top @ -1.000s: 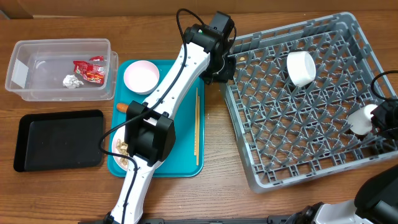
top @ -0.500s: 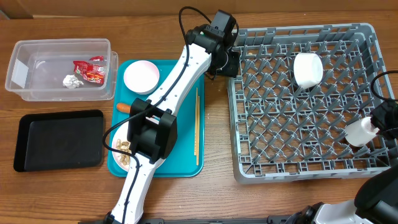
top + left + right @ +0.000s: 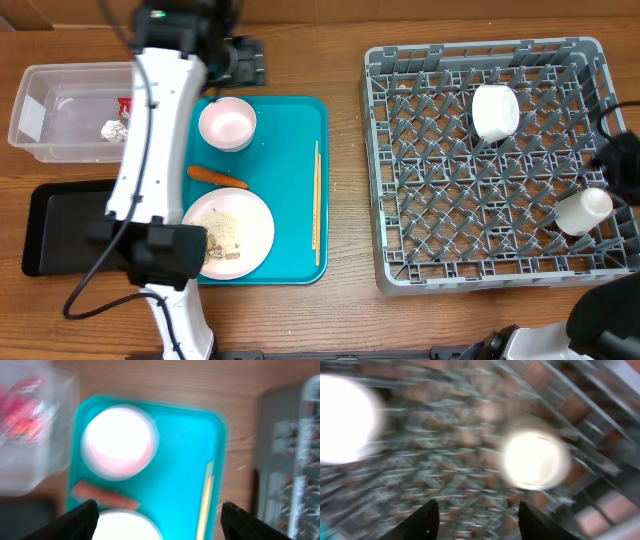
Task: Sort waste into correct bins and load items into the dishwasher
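Teal tray [image 3: 175, 425] lies under my left claw [image 3: 159, 510], jaws wide, holding nothing. Just ahead, slightly left, sits the small white bowl [image 3: 119, 442]; carrot [image 3: 105, 497] nearer. Best approach: straddle the bowl's rim, pinch one wall, descend straight.

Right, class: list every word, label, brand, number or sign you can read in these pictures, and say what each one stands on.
None can be read in any view.
Print on the red snack wrapper: blurred in the left wrist view, mostly hidden in the overhead view.
The white patch on the clear tub: no legible writing.
The dish rack and teal tray: no markings visible.
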`<state>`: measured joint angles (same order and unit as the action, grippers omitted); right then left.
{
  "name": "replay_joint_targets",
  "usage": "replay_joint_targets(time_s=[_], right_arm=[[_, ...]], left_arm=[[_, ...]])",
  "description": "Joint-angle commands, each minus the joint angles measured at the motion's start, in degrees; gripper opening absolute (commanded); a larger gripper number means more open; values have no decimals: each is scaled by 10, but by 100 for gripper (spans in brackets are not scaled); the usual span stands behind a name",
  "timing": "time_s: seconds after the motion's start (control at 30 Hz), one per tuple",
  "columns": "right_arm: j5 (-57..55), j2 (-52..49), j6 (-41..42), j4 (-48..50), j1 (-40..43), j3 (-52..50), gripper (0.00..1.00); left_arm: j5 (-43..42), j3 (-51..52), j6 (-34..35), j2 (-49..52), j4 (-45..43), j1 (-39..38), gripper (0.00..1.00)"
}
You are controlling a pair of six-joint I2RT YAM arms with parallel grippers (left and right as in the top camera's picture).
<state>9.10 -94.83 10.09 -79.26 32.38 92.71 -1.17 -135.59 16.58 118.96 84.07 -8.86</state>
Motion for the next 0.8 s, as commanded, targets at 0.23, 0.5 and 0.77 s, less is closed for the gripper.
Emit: replay_joint_targets(time_s=[0.23,0.5,0.77], right_arm=[[205,41,-70,204,-393,60,100],[114,-78,38,467,-615,60,96],[-3,-307,38,622,-743,60,90]], left_arm=[[65,1,32,-27,94,139,83],[12,1,49,-72,123,280,85],[-3,1,53,-73,127,309,85]])
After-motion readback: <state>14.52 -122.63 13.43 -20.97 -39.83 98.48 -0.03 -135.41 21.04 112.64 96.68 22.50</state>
